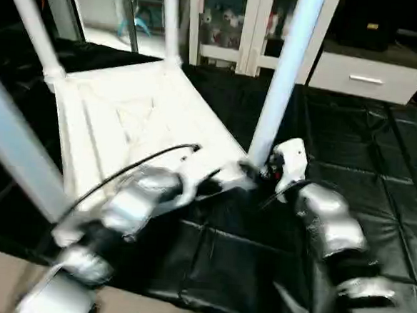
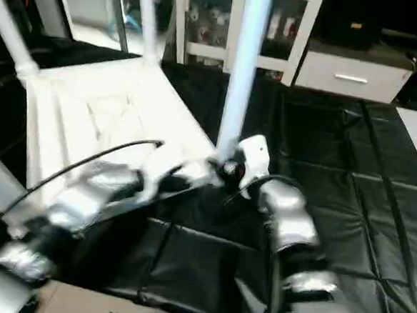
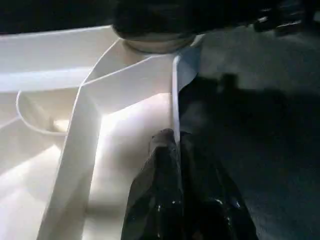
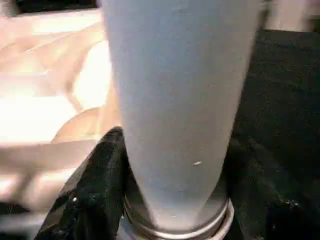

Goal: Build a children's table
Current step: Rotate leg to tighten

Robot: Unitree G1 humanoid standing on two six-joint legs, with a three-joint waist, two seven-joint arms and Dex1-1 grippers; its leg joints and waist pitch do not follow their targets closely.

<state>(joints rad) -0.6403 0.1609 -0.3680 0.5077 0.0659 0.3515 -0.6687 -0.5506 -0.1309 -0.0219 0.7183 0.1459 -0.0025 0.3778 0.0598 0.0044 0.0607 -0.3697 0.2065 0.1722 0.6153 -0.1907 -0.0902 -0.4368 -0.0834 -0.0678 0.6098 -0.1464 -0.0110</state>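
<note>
Right gripper (image 4: 170, 210) clamping round the near leg (image 1: 284, 76), left gripper (image 3: 175, 165) pinching the tabletop's rim (image 3: 176, 100) — risking a skewed socket seating if twisting.

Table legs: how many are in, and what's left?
Four legs rise from the upturned top: two far ones, the near left one and the near right one. The right pincer straddles the base of that near right leg, while the left pincer is shut on the top's rim beside it. Left: confirm that leg is seated, then turn the table upright.
</note>
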